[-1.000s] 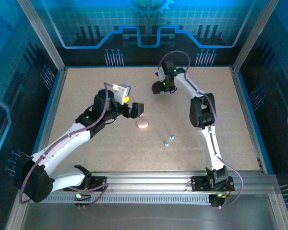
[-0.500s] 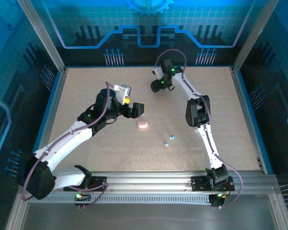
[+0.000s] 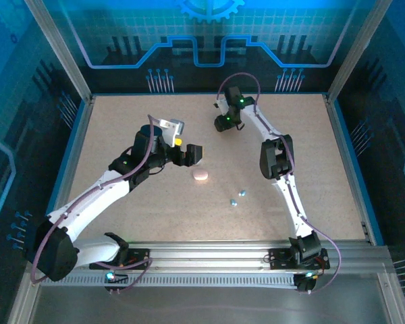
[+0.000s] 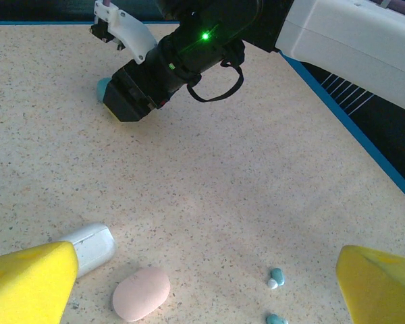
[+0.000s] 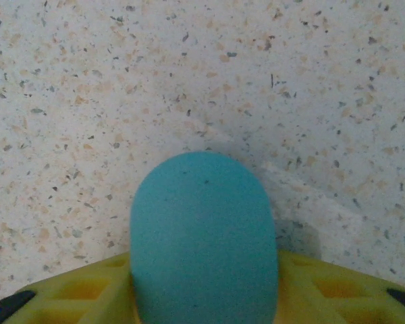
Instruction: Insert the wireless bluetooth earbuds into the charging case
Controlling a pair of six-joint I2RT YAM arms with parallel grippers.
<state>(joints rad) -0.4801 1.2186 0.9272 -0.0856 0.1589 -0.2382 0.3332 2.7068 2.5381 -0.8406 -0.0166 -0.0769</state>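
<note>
Speckled beige tabletop, nothing fancy. Right gripper is up toward 12 o'clock, its yellow fingers clamped on both sides of a teal case sitting on the surface. Left gripper hangs with its jaws spread wide, near a pink case and a white case. Two teal earbuds lie loose at about 4 o'clock from the pink case, not touching any case.

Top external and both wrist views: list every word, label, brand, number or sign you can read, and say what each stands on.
No readable text in these views.
Blue back panel: a gear outline and circuit-style lines, no letters or numbers.
Smooth teal rounded case, pale pink pebble-shaped case, white rounded case: plain, no label or brand visible.
Tiny teal earbuds: too small to show any marking.
</note>
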